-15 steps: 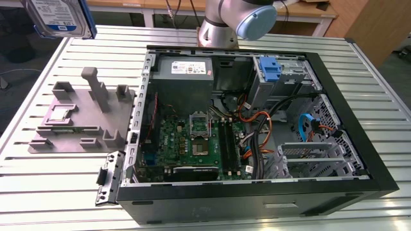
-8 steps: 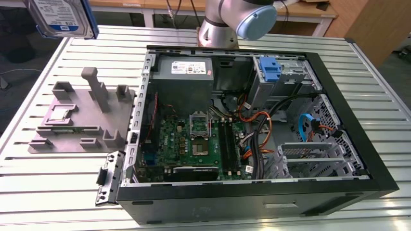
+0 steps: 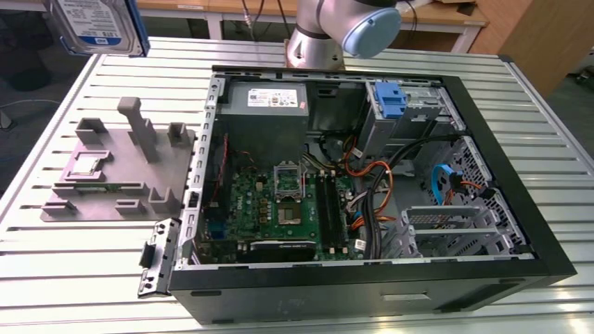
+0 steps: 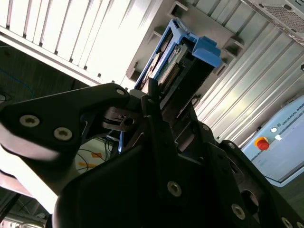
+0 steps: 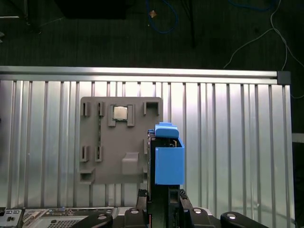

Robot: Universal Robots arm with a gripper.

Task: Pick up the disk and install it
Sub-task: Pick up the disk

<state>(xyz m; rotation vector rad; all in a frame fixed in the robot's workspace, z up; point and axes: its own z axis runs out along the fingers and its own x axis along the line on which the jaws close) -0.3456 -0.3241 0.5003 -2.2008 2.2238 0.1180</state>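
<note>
Inspection of the load: my gripper [image 4: 159, 102] is closed on the disk [image 4: 178, 59], a flat rectangular silver hard drive with a blue-and-white label and a blue plastic carrier frame. It grips the drive at one end, and the rest stands clear of the jaws. The drive hangs in the air, touching nothing else. In the first wrist view it sits above the slatted aluminium table [image 5: 228, 142], over one edge of the grey slotted fixture plate [image 5: 97, 142].

Handling, as I judge it: a rigid, fairly dense unit with smooth metal faces, so it could slip under a light grip. It is sensitive to knocks, so it must not be dropped or twisted. The broad flat faces are the sound place to clamp. The thin blue frame would probably flex.

Count:
- One disk.
- One fixture plate, carrying one small square silver processor chip [image 5: 119, 112].
- One open black computer case [image 3: 519, 209] in the middle of the table.
- One bare blue plastic bracket [image 3: 391, 101], in the case's far corner.
</note>
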